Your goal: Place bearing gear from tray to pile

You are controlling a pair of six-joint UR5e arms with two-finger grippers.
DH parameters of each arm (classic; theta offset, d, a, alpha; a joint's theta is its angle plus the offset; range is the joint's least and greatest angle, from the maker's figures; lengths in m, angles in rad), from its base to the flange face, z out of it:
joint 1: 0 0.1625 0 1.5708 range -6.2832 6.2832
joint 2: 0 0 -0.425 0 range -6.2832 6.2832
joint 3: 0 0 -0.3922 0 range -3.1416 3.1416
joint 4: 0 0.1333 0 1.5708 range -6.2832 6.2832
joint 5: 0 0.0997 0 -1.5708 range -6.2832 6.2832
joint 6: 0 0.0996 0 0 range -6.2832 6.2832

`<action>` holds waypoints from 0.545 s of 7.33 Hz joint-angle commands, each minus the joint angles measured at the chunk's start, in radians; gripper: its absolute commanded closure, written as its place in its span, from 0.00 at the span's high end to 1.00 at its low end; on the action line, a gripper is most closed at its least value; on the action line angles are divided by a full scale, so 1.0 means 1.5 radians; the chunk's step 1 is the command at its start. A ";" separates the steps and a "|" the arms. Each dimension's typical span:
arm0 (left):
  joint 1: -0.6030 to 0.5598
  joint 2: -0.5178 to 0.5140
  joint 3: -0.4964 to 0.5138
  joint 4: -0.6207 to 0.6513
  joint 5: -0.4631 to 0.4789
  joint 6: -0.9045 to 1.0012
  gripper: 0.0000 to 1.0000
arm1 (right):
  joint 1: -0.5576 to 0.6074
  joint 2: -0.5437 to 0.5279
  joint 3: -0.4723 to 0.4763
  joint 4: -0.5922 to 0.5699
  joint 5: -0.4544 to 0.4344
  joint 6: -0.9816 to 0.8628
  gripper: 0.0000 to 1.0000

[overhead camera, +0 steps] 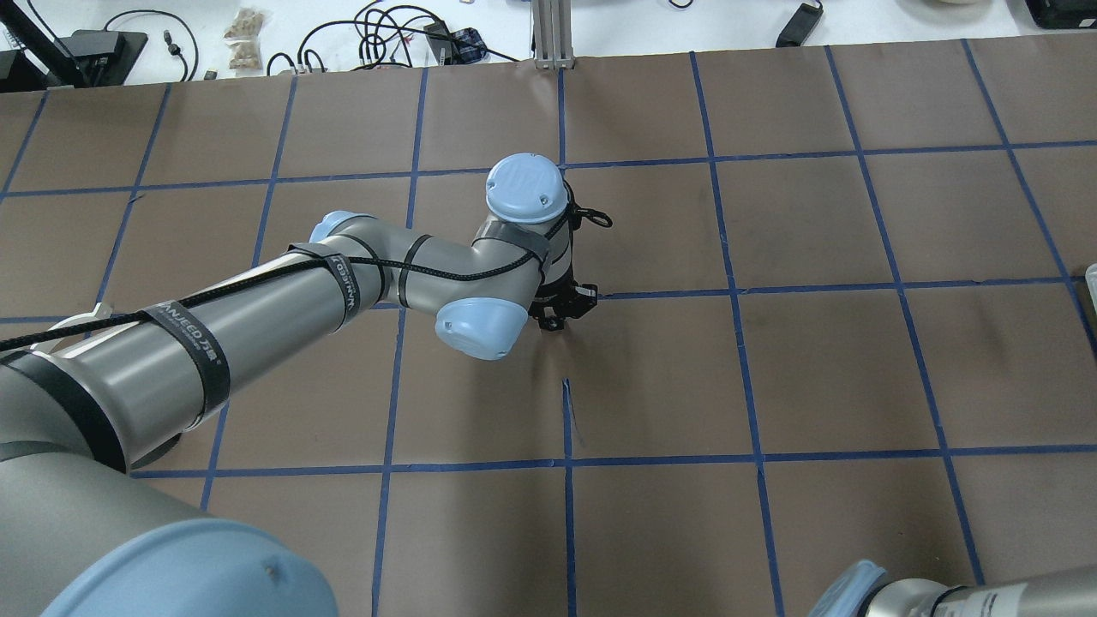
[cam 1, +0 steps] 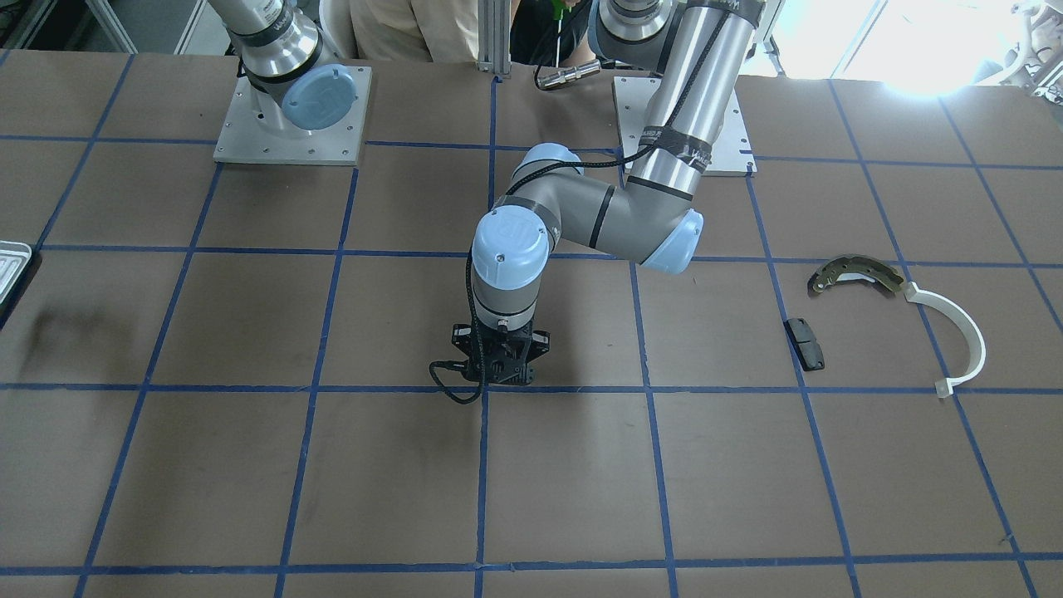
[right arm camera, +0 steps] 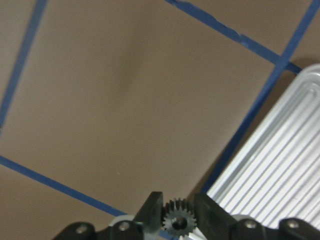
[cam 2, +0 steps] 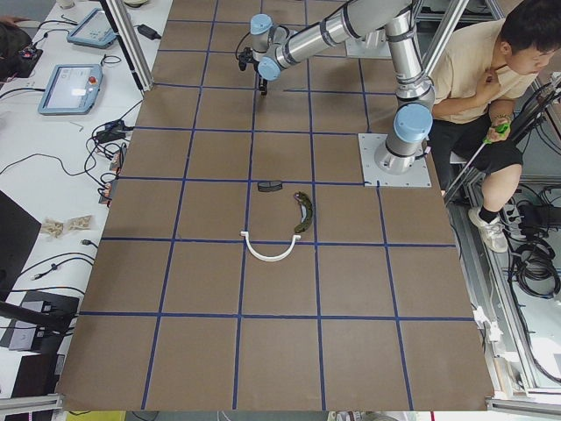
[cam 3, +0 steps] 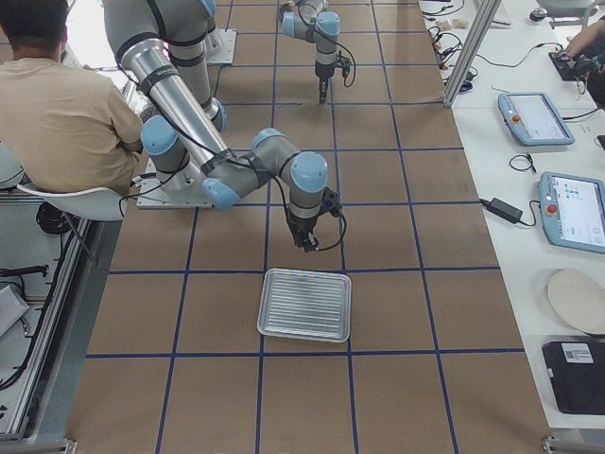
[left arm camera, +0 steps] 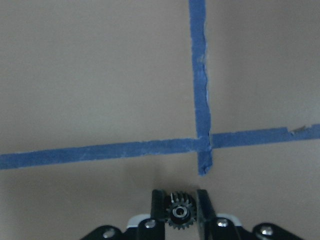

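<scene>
My left gripper (left arm camera: 179, 207) is shut on a small dark toothed bearing gear (left arm camera: 179, 215) and hangs over a blue tape crossing mid-table (cam 1: 498, 370). My right gripper (right arm camera: 176, 210) is shut on a second dark gear (right arm camera: 176, 220), just beside the ridged silvery tray (right arm camera: 280, 165). In the exterior right view the tray (cam 3: 305, 305) looks empty. The pile lies apart on the left arm's side: a brass-grey brake shoe (cam 1: 855, 274), a white half-ring (cam 1: 963, 332) and a black pad (cam 1: 805, 342).
The brown table carries a grid of blue tape. The arm base plates (cam 1: 291, 116) stand at the robot's edge. A seated operator (cam 2: 491, 79) is next to the bases. Tablets and cables lie on the side bench (cam 3: 539, 118).
</scene>
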 commanded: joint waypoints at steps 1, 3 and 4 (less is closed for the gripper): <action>0.027 0.028 0.006 -0.007 0.002 0.010 0.04 | 0.132 -0.103 0.071 0.081 0.072 0.274 0.00; 0.160 0.089 -0.006 -0.081 -0.010 0.173 0.04 | 0.264 -0.128 0.120 0.070 0.114 0.506 0.00; 0.227 0.124 -0.013 -0.119 -0.002 0.273 0.04 | 0.340 -0.121 0.121 0.034 0.148 0.641 0.00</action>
